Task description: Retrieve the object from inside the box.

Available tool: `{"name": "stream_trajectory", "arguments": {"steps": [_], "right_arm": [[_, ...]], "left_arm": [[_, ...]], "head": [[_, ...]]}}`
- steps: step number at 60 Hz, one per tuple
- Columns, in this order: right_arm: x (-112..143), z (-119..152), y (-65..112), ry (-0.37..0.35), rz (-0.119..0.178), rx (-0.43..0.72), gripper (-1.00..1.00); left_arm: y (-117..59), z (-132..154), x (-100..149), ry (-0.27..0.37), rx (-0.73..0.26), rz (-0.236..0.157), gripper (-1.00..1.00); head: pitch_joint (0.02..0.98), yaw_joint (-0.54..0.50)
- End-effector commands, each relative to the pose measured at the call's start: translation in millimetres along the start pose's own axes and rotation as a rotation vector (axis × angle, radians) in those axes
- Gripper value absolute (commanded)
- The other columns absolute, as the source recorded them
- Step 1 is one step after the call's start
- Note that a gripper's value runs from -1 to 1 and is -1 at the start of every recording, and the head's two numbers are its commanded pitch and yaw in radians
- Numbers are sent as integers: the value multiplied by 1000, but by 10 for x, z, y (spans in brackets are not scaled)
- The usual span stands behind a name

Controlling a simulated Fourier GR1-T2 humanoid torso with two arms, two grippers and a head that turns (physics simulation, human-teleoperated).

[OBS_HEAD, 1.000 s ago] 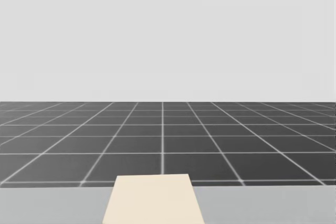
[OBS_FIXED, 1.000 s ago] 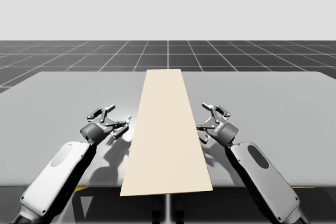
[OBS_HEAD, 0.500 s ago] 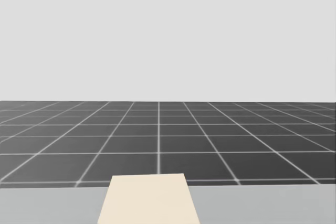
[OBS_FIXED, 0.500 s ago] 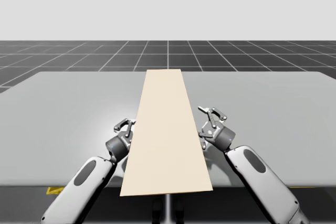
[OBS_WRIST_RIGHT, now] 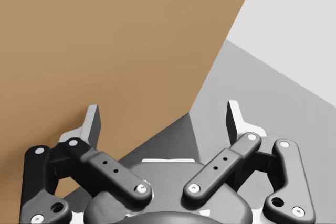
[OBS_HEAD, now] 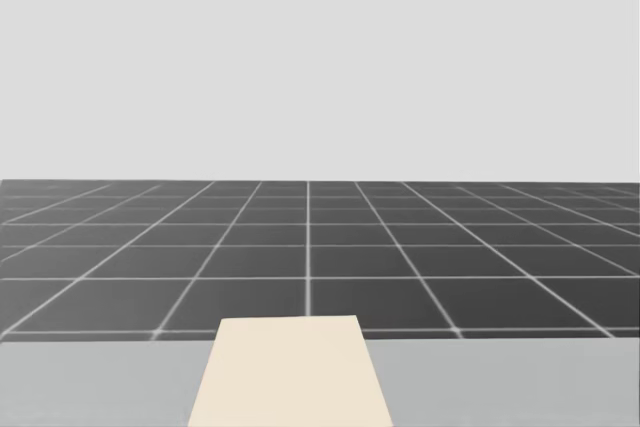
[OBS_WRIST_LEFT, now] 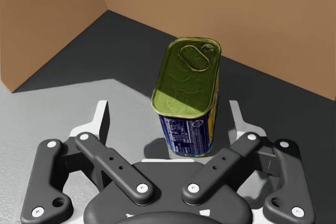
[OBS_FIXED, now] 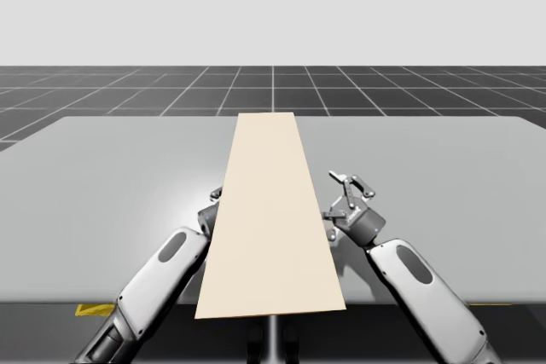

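A bare simulated test space: a plain grey tabletop [OBS_FIXED: 102, 176] stood over a dark floor [OBS_FIXED: 128, 91] ruled with a pale grid, which ran off to a blank pale-grey backdrop [OBS_FIXED: 273, 6].

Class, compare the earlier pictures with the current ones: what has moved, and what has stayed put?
My left arm swung in toward the box. The left end effector is now at the box's open side, open, with the can between its fingers but not touched. My head has turned a little. The box and the right end effector, open beside the box's wall, stayed nearly as they were.
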Motion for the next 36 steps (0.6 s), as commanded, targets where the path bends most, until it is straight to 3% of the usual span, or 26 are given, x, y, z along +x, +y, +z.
{"name": "stream_trajectory", "arguments": {"steps": [1, 16, 17, 18, 19, 29, 36], "right_arm": [[120, -67, 220, -50, -1, 228, -1000], [146, -47, 205, -65, -2, 231, -1000], [147, -45, 203, -66, -3, 231, -1000], [148, -44, 204, -66, -4, 230, -1000], [150, -43, 202, -67, -5, 229, -1000], [166, -34, 201, -72, -11, 232, -1000], [166, -9, 179, -75, -14, 239, -1000]], "left_arm": [[-28, -307, 11, 4, -75, 25, -1000], [-87, -586, -47, 9, -123, 74, -1000], [-94, -576, -56, 6, -116, 71, -884], [-104, -592, -73, 12, -126, 84, -622], [-116, -582, -92, 12, -125, 75, 974], [-130, -494, -114, 7, -121, 76, 1000], [10, -355, -18, -33, -86, 82, 1000]], "head": [[166, -31], [180, -43], [182, -43], [183, -43], [184, -43], [180, -37], [181, -34]]}}
